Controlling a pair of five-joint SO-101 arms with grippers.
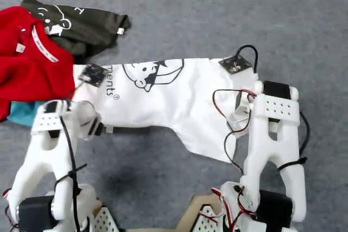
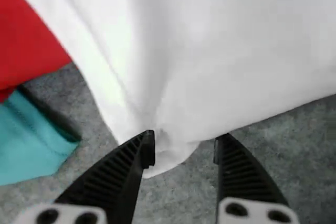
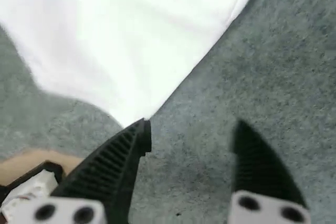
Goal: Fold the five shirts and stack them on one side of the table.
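Zero folded yet | white shirt [image 1: 163,96] spread | left tool [image 2: 184,153] open around its edge | right tool [image 3: 191,140] open, empty

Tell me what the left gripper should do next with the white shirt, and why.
Probably close the left gripper on the white shirt: it stands open around a bunched edge of fabric, not yet pinching it. The right gripper is open over the gray table, beside the shirt's corner.

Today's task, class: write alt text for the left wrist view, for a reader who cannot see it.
The left gripper, jaws open, straddles the bunched edge of a white shirt on a grey table. A red shirt and a teal shirt lie beside it.
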